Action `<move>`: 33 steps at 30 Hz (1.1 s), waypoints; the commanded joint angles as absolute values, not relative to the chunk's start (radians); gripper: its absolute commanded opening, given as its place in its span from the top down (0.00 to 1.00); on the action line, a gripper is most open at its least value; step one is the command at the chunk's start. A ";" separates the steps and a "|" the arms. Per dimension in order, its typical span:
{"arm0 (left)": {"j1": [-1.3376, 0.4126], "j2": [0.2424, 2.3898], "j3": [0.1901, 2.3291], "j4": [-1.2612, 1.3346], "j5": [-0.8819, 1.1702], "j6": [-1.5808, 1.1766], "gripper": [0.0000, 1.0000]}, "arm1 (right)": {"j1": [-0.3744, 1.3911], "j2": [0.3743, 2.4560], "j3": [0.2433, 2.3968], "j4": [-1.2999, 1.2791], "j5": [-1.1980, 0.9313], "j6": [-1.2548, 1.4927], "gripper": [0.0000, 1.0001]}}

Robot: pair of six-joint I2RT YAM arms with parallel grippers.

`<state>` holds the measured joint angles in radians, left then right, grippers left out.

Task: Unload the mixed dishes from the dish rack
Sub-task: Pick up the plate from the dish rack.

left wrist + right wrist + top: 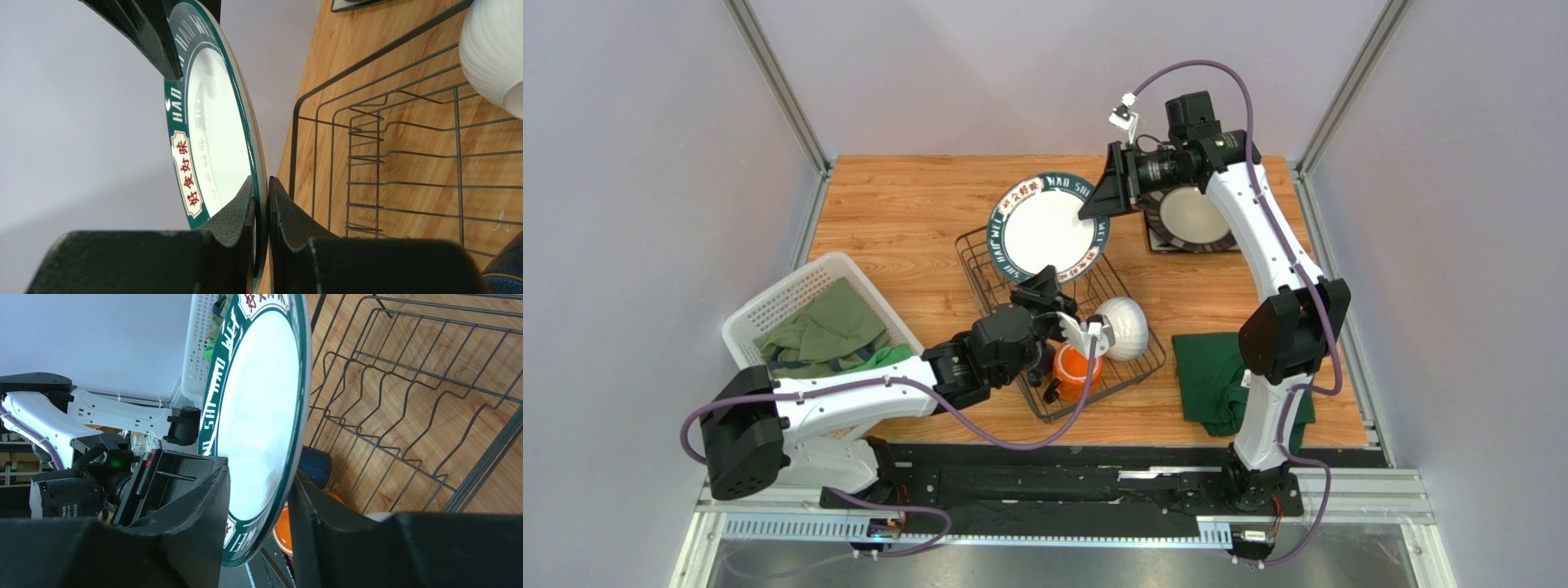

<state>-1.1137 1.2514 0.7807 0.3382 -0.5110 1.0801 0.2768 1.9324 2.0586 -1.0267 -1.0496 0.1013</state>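
Observation:
The round white plate with the dark-green lettered rim (1044, 233) is held roughly flat over the back of the black wire dish rack (983, 279). My left gripper (1051, 292) is shut on its near rim; in the left wrist view both pads press the rim (263, 190). My right gripper (1097, 196) straddles the far rim with its jaws apart (258, 502), with a gap on the plate's face side. The white ribbed bowl (1124, 325) and the orange mug (1078, 368) sit in the rack's front. The dark blue mug (316, 465) sits beside the orange mug.
A round white plate (1194, 214) lies on a dark square at the back right. A folded green cloth (1210, 374) lies at the front right. A white slotted basket (787, 300) with green cloths stands at the left. Grey walls enclose the table.

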 commanded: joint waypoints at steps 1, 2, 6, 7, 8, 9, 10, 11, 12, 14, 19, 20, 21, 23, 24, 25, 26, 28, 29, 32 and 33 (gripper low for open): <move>-1.126 1.238 0.813 0.440 -0.523 1.095 1.00 | 0.285 1.950 2.062 -0.997 -1.051 0.106 0.65; -1.126 1.235 0.811 0.443 -0.523 1.095 1.00 | 0.287 1.950 2.059 -0.999 -1.051 0.106 0.67; -1.129 1.227 0.807 0.442 -0.525 1.086 1.00 | 0.285 1.956 2.060 -1.003 -1.049 0.101 0.77; -1.129 1.227 0.807 0.443 -0.528 1.086 1.00 | 0.285 1.957 2.065 -1.003 -1.051 0.101 0.82; -1.131 1.227 0.807 0.442 -0.529 1.083 1.00 | 0.285 1.957 2.068 -1.003 -1.052 0.103 0.85; -1.131 1.226 0.807 0.443 -0.529 1.083 1.00 | 0.284 1.960 2.069 -1.005 -1.052 0.101 0.90; -1.131 1.227 0.807 0.445 -0.532 1.085 1.00 | 0.287 1.959 2.072 -1.005 -1.052 0.101 0.92; -1.132 1.227 0.808 0.443 -0.535 1.085 1.00 | 0.285 1.957 2.075 -1.006 -1.049 0.101 0.94; -1.132 1.229 0.807 0.443 -0.538 1.083 1.00 | 0.285 1.957 2.075 -1.008 -1.049 0.101 0.98; -1.134 1.229 0.805 0.445 -0.545 1.080 1.00 | 0.284 1.953 2.075 -1.008 -1.045 0.097 1.00; -1.134 1.232 0.779 0.478 -0.566 1.098 0.88 | 0.275 1.945 2.077 -1.008 -1.046 0.098 1.00; -1.134 1.232 0.772 0.486 -0.569 1.106 0.82 | 0.267 1.941 2.079 -1.008 -1.046 0.098 1.00; -1.132 1.232 0.762 0.508 -0.571 1.112 0.78 | 0.264 1.939 2.080 -1.008 -1.046 0.101 1.00; -1.134 1.233 0.733 0.526 -0.581 1.132 0.67 | 0.253 1.934 2.086 -1.006 -1.051 0.104 1.00; -1.134 1.230 0.726 0.546 -0.584 1.140 0.64 | 0.249 1.931 2.091 -1.008 -1.054 0.106 1.00; -1.134 1.230 0.709 0.552 -0.592 1.147 0.61 | 0.245 1.933 2.094 -1.006 -1.055 0.106 1.00; -1.134 1.227 0.701 0.555 -0.594 1.150 0.56 | 0.238 1.930 2.095 -1.008 -1.060 0.107 1.00; -1.134 1.223 0.683 0.557 -0.600 1.155 0.52 | 0.232 1.927 2.095 -1.005 -1.065 0.107 1.00; -1.134 1.221 0.678 0.557 -0.603 1.158 0.50 | 0.223 1.925 2.095 -1.005 -1.068 0.109 1.00; -1.134 1.215 0.655 0.561 -0.615 1.172 0.44 | 0.206 1.921 2.098 -1.005 -1.075 0.112 1.00; -1.134 1.210 0.649 0.569 -0.617 1.175 0.42 | 0.201 1.916 2.100 -1.003 -1.077 0.112 1.00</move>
<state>-1.1320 1.2491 0.6670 0.4976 -0.5892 1.1568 0.2222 1.9621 2.0586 -1.0462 -1.0054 0.1169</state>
